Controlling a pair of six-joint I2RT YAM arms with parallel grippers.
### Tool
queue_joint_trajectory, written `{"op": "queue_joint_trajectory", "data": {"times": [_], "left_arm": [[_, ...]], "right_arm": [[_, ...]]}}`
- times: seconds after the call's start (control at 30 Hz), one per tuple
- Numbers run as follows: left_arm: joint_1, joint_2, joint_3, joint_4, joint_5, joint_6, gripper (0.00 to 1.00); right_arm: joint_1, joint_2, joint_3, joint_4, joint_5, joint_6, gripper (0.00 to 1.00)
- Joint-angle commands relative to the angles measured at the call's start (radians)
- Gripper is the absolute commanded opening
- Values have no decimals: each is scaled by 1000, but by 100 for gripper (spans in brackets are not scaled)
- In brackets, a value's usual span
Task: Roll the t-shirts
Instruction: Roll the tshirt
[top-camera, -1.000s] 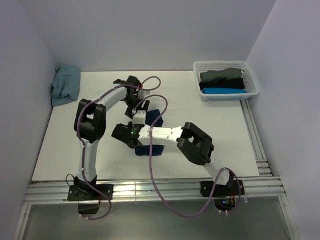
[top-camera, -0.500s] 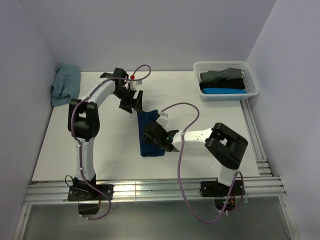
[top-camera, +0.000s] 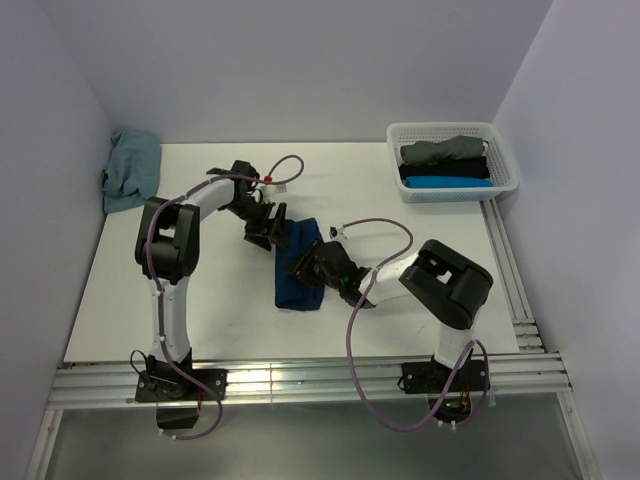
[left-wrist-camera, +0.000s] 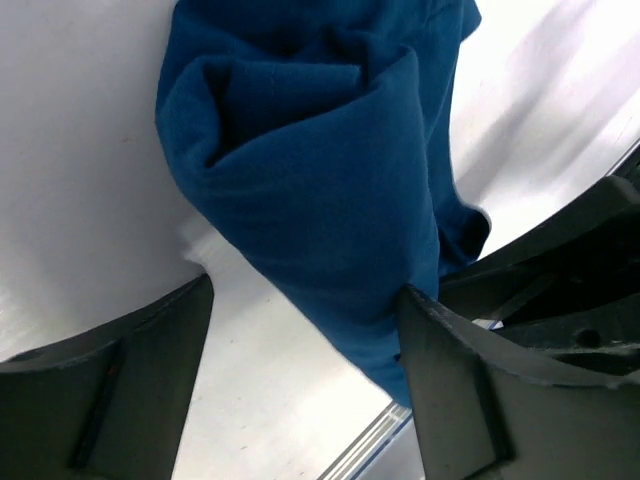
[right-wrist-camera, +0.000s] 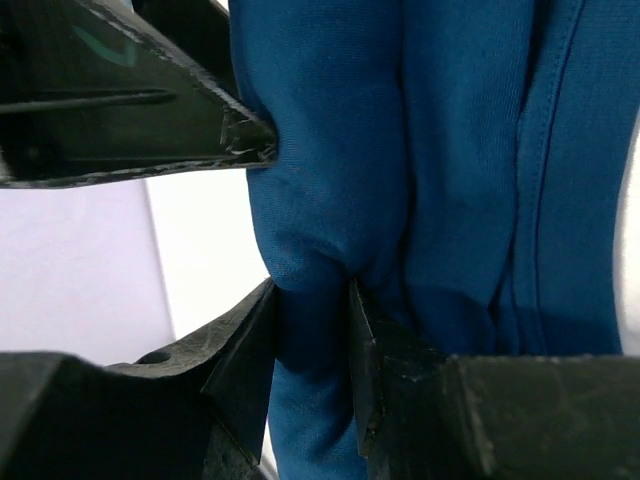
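The dark navy t-shirt (top-camera: 298, 272) lies as a narrow folded strip mid-table, its far end bunched into a loose roll (left-wrist-camera: 320, 160). My left gripper (top-camera: 269, 229) sits low at that far end, open wide (left-wrist-camera: 305, 290). The cloth brushes its right finger (left-wrist-camera: 470, 380), while the left finger (left-wrist-camera: 120, 380) stands apart over bare table. My right gripper (top-camera: 326, 266) comes in from the shirt's right side. It is shut (right-wrist-camera: 312, 300) on a thick fold of the navy cloth (right-wrist-camera: 450, 180), pinched between both fingers.
A white basket (top-camera: 507, 158) at the back right holds grey, black and bright blue rolled t-shirts. A dusty teal t-shirt (top-camera: 130, 170) lies crumpled at the back left corner. Metal rails (top-camera: 300, 380) run along the near edge. Walls close in on the left, back and right.
The right arm has turned its wrist and its jaws have closed on a fold of the shirt. The left gripper has opened wider and stayed at the shirt's far end.
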Motion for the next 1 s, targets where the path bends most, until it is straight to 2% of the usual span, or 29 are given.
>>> {"op": "queue_joint_trajectory", "data": {"times": [0.0, 0.03, 0.13, 0.33, 0.4, 0.43, 0.47, 0.57, 0.6, 0.77, 0.87, 0.97], "left_arm": [[-8, -24, -6, 68, -21, -54, 75], [-9, -18, 1, 62, -43, -58, 68], [-28, -10, 26, 45, -126, -62, 56], [-65, -5, 66, -9, -238, -53, 36], [-75, -14, 69, -15, -265, -50, 34], [-83, -19, 69, -19, -272, -48, 33], [-89, -30, 67, -21, -279, -48, 33], [-104, -39, 69, -32, -310, -50, 31], [-109, -42, 72, -35, -316, -50, 31], [-127, -47, 83, -44, -344, -58, 30], [-137, -44, 92, -55, -354, -61, 29], [-144, -37, 104, -70, -361, -65, 28]], "right_arm": [[-12, 36, -12, 152, -62, 64, 38], [-9, 38, -12, 146, -60, 64, 38], [-7, 33, -9, 92, -53, 62, 38], [19, 9, 43, -109, 19, 22, 39], [33, 4, 74, -236, 68, -4, 43], [40, -4, 120, -292, 94, -17, 44], [48, -8, 149, -422, 123, -43, 48], [90, -5, 278, -598, 246, -85, 54], [100, -2, 310, -715, 271, -91, 55], [162, 35, 529, -1021, 419, -126, 58], [191, 65, 649, -1161, 505, -129, 58], [217, 100, 746, -1215, 552, -149, 58]]}}
